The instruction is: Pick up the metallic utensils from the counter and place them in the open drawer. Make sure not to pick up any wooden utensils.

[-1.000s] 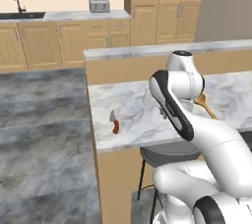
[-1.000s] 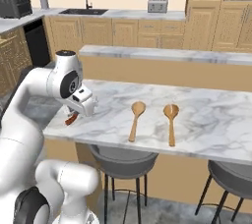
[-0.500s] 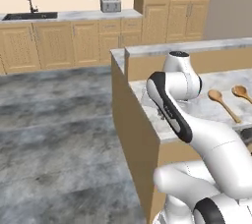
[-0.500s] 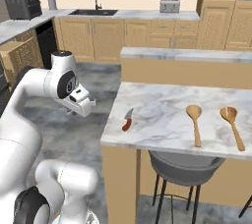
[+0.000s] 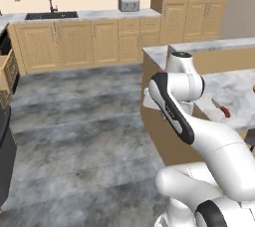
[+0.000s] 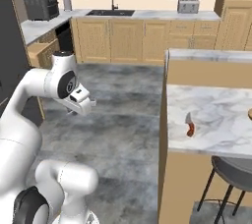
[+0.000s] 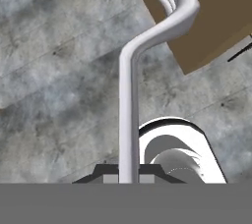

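Note:
My gripper [image 7: 129,174] is shut on the slim silver fork [image 7: 129,95], whose curved tines point away over the grey floor and a brown wooden corner. In the right base view the gripper [image 6: 81,105] hangs off the arm over the floor, well left of the counter [image 6: 216,115]. The knife [image 6: 189,125] with its red-brown handle lies near the counter's left edge and also appears in the left base view [image 5: 222,110]. A tan tip of the wooden spoon [image 6: 249,114] shows at the picture's right edge. The open drawer [image 6: 42,53] juts from the cabinets at far left.
A dark stool [image 6: 231,169] stands under the island's front. Wall cabinets with a sink [image 6: 110,13] and toaster [image 6: 188,6] run along the back. A dark appliance [image 5: 5,161] fills the near left. Grey floor [image 5: 84,121] lies between island and cabinets.
The whole picture has shifted: the base has moved left, so the island has slid to the right of both views. The gripper stays shut on the fork.

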Robot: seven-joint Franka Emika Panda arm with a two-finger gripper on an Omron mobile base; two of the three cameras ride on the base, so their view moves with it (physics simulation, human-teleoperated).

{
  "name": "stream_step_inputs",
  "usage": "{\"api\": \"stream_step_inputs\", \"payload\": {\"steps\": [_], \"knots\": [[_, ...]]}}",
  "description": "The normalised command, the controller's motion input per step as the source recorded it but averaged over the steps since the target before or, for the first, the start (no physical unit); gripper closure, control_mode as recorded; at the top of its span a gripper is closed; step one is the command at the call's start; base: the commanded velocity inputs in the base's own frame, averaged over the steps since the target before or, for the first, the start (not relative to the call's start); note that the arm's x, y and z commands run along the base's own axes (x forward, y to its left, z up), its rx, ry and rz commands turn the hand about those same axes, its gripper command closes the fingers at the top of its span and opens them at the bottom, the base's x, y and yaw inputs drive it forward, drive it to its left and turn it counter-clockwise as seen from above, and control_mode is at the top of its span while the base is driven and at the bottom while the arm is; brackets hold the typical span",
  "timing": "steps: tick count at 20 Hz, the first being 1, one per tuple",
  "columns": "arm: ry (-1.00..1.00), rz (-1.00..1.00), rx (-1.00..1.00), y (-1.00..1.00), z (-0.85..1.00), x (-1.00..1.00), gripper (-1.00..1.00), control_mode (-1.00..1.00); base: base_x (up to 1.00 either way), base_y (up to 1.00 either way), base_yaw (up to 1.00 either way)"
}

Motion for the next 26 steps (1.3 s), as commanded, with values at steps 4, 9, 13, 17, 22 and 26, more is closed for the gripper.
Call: {"api": "stream_step_inputs", "payload": {"steps": [4, 9, 13, 17, 22, 26], "knots": [[0.0, 0.0, 0.0, 0.0, 0.0, 0.0, 1.0, 1.0, 0.49, 0.43, 0.01], [0.0, 0.0, 0.0, 0.0, 0.0, 0.0, 1.0, 1.0, 0.9, 0.35, 0.0], [0.0, 0.0, 0.0, 0.0, 0.0, 0.0, 1.0, 1.0, 1.0, 0.39, 0.02], [0.0, 0.0, 0.0, 0.0, 0.0, 0.0, 1.0, 1.0, 1.0, 0.53, 0.04], [0.0, 0.0, 0.0, 0.0, 0.0, 0.0, 1.0, 1.0, 1.0, 0.4, 0.03], [0.0, 0.0, 0.0, 0.0, 0.0, 0.0, 1.0, 1.0, 1.0, 0.03, 0.13]]}}
